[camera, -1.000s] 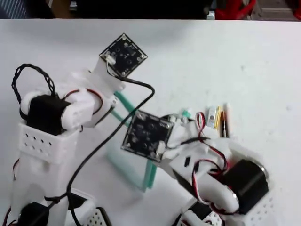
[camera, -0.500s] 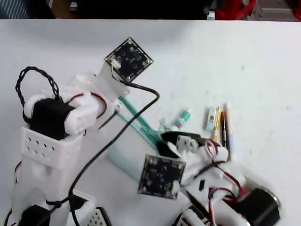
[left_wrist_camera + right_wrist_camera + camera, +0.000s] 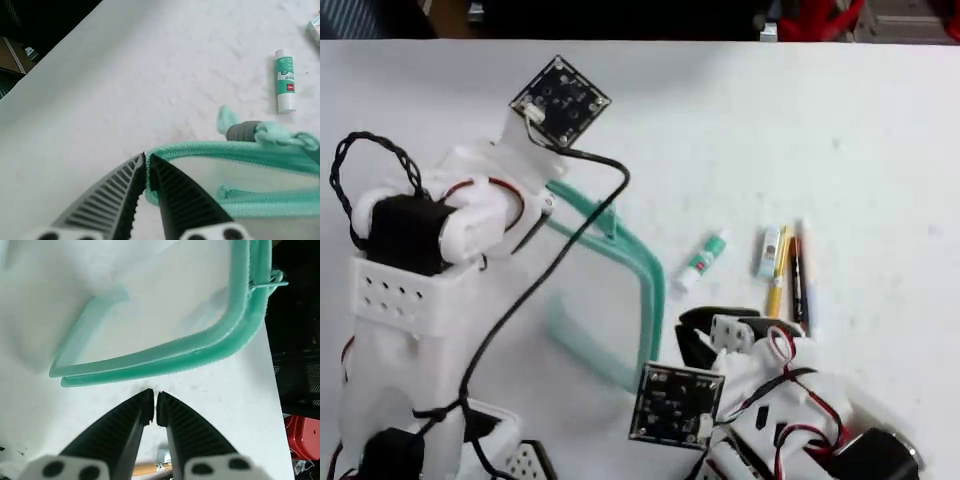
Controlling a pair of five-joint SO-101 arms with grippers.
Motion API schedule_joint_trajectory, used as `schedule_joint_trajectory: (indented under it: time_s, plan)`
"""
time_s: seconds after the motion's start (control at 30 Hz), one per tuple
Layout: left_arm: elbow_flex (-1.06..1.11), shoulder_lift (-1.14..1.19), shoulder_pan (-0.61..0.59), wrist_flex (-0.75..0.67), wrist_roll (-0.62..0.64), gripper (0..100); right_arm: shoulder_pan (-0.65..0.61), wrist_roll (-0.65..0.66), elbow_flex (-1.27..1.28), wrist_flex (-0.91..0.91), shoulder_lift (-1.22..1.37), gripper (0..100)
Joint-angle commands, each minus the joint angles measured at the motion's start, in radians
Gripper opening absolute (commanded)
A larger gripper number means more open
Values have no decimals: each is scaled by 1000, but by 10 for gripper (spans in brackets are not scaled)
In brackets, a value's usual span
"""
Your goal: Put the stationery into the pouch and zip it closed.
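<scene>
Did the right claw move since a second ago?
Yes. The right claw backed toward the table's near edge: from level with the pens' far ends to their near ends.

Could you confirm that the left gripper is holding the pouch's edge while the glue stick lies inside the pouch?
Not quite: the glue stick lies on the table beside the pouch, not inside it, as the high view shows. The left gripper does hold the pouch's edge.

The label on the glue stick [image 3: 285, 80] is illegible.
</scene>
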Motion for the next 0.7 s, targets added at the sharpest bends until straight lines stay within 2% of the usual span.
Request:
schedule_joint_trajectory:
  time_s: [0.0,0.27,0.4,0.57,0.67]
  plan:
    - [14,39,56,0,8,23,18,-2,-14,-79,-7,19]
    - [8,38,150,-58,-12,23,243,-213,-15,-331,-8,21]
    - [-14,30,216,-107,-86,23,260,-219,-46,-346,-7,23]
    - [-121,-8,283,-164,-94,23,318,-227,-46,-344,-8,110]
    - [-175,-18,343,-166,-91,23,355,-227,-44,-344,-8,127]
